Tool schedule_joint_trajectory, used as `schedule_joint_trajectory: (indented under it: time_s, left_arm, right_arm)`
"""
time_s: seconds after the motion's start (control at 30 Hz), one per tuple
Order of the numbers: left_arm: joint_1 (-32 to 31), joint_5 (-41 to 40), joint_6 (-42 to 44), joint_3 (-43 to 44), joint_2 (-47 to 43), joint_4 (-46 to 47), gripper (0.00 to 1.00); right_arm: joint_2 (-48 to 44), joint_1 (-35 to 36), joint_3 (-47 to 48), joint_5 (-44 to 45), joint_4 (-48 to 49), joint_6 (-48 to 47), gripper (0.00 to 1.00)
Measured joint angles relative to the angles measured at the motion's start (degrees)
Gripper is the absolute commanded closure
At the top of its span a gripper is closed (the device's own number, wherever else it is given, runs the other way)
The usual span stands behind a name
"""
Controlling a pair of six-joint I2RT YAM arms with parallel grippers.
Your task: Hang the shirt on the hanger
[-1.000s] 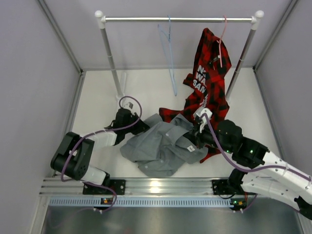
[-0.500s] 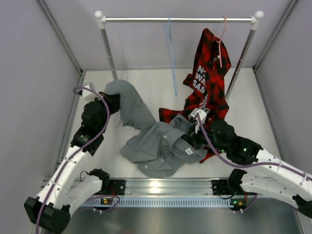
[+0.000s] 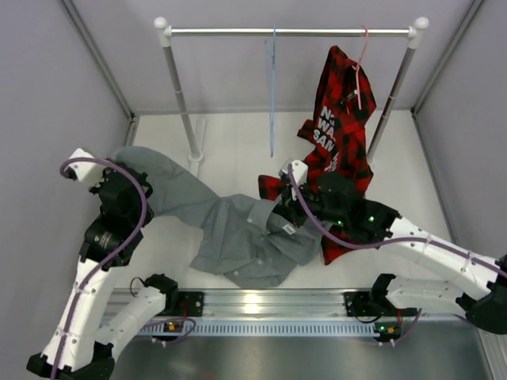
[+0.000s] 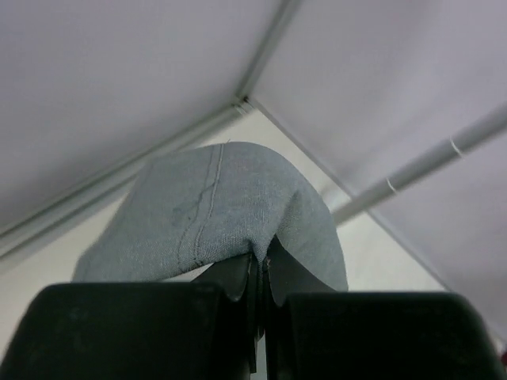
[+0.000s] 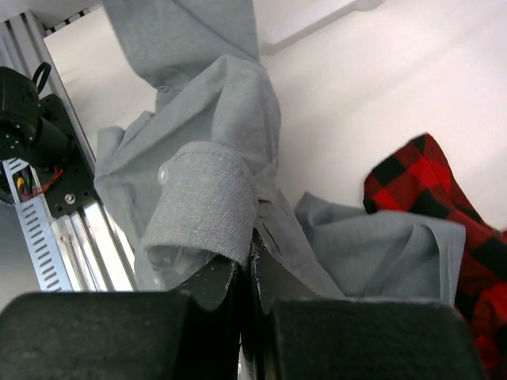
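The grey shirt (image 3: 238,237) lies crumpled on the table, one part stretched up to the left. My left gripper (image 3: 136,176) is shut on that grey fabric (image 4: 222,206) and holds it raised near the left wall. My right gripper (image 3: 279,215) is shut on a cuff or collar fold of the shirt (image 5: 210,198) at the pile's right side. The light-blue hanger (image 3: 271,87) hangs edge-on from the rail (image 3: 285,32), apart from both grippers.
A red-and-black plaid shirt (image 3: 337,119) hangs on a pink hanger (image 3: 361,55) at the rail's right and drapes onto the table behind my right arm. The rack posts (image 3: 181,91) stand left and right (image 3: 392,91). Walls close in on both sides.
My left gripper has pulled the grey fabric far left and up, stretching the shirt out. My right gripper has shifted left with its fold. The blue hanger has swung edge-on.
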Motion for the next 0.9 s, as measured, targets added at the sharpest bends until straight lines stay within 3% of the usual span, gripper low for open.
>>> schedule_joint_trajectory:
  time_s: [0.07,0.13,0.33,0.43,0.47,0.5,0.53,0.57,0.73,0.83,0.9]
  left_arm:
    - [2.08,-4.31,-0.85,1.25,1.29,-0.31,1.0]
    - [8.72,-1.88,-2.6,0.72,4.55,-0.44,1.0]
    - [46.25,28.2,-9.92,-14.51,18.67,3.89,1.0]
    - [56.57,38.05,-12.83,-18.36,21.2,2.25,1.0]
    - [57.46,40.7,-13.2,-18.34,21.7,2.6,1.0]
    - [57.66,43.15,-13.4,-18.27,21.94,3.23,0.57]
    - [57.66,46.4,-13.16,-18.16,22.1,3.96,0.23]
    - [57.53,49.79,-13.31,-18.03,22.21,5.03,0.02]
    - [53.33,64.46,-9.38,-13.94,23.69,8.04,0.02]
    - [45.0,66.55,-5.49,-10.05,22.03,8.35,0.02]
    - [35.23,64.54,-2.51,-7.02,19.21,8.11,0.02]
  right_arm:
    - [3.69,-0.04,2.27,-1.33,1.09,-0.92,1.0]
    - [7.17,-0.07,4.35,-2.03,1.77,-1.77,1.0]
    - [13.6,-0.15,7.52,-2.49,2.05,-4.52,1.0]
    - [15.78,-0.22,8.09,-3.02,2.47,-5.22,1.0]
    - [16.44,-0.22,8.15,-3.3,2.91,-5.46,1.0]
    - [17.07,-0.22,8.2,-3.48,3.23,-5.62,1.0]
    - [17.68,-0.35,8.35,-3.54,3.28,-5.68,1.0]
    - [18.21,-0.39,8.41,-3.56,3.5,-5.79,1.0]
    - [22.01,-1.9,11.93,-3.19,3.06,-5.29,1.0]
    - [25.59,-3.06,17.97,-1.62,1.09,-3.39,1.0]
    - [28.26,-3.32,23.34,-0.11,-1.99,-1.81,1.0]
